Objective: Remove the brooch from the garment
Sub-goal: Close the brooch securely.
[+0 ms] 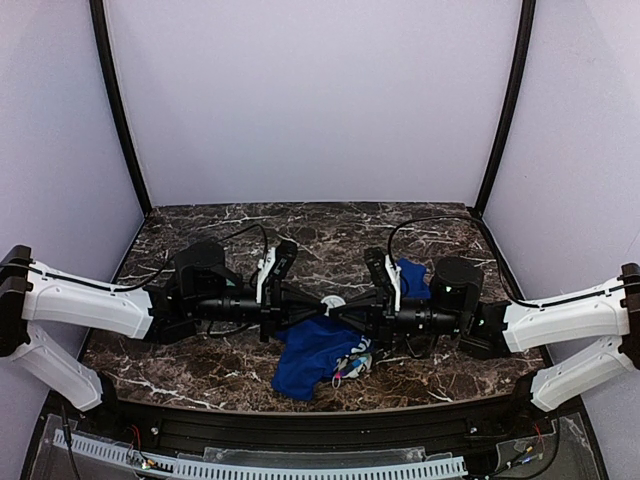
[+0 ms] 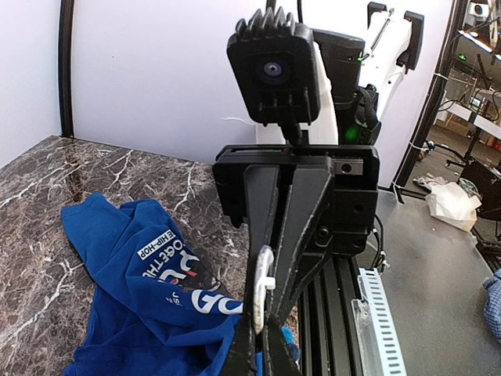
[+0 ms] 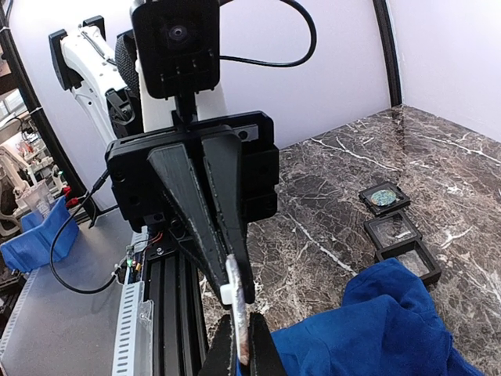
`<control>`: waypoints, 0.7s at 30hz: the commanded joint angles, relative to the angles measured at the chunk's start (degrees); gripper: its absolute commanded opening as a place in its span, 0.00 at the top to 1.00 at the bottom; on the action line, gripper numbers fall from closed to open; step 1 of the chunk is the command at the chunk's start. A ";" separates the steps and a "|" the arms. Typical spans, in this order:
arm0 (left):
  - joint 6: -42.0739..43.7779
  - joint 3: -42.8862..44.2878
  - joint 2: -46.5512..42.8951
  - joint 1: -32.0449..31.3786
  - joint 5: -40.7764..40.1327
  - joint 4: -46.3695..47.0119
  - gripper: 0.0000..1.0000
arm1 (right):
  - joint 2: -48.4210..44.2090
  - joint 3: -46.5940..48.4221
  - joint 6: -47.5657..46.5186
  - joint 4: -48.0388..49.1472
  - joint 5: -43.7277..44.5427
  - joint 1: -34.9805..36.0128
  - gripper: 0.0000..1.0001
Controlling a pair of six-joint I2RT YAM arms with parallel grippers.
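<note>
Both arms meet tip to tip above the table. The left gripper [image 1: 324,303] reaches in from 9 o'clock and the right gripper [image 1: 347,306] from 3 o'clock in the overhead view. Each has its fingers closed down to almost nothing, and a small white piece [image 1: 333,300] is nipped where the two sets of tips come together. From each wrist camera it shows as a thin pale sliver between the dark fingers, edge-on.

The dark marble table [image 1: 190,375], veined in white, spreads under both arms. On it, at 6 o'clock from the joined fingertips, is the garment [image 1: 300,362], a crumpled blue piece of clothing with white lettering. Its upper edge comes up close under the grippers, and both wrist views show blue cloth right beside the fingertips. A further patch of blue cloth [image 1: 412,278] shows at 2 o'clock from the fingertips, behind the right arm. Whether it belongs to the same garment cannot be told.

Three small dark square trays [image 3: 394,229] sit in a row on the marble at 3 o'clock in the right wrist view, just beyond the blue cloth. The farthest holds a greenish round thing [image 3: 383,196].

The brooch [image 1: 352,362] appears to be the small white piece nipped between the two grippers' fingertips. Whether it is pinned to the cloth cannot be made out.
</note>
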 commanded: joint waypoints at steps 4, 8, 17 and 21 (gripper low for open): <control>0.19 -2.97 -3.67 0.90 3.40 -3.34 0.99 | -2.39 -2.00 3.44 -0.57 12.93 -5.12 1.00; 0.41 -2.92 -3.43 0.87 4.43 -3.13 0.99 | -1.51 -1.22 4.74 -1.47 13.97 -6.07 1.00; 0.58 -3.27 -3.88 0.99 2.13 -3.34 0.99 | -1.06 -1.79 4.84 0.24 13.16 -6.77 1.00; 0.15 -3.08 -3.28 1.39 1.31 -3.39 0.99 | -0.86 -1.84 2.52 1.56 8.31 -6.77 0.90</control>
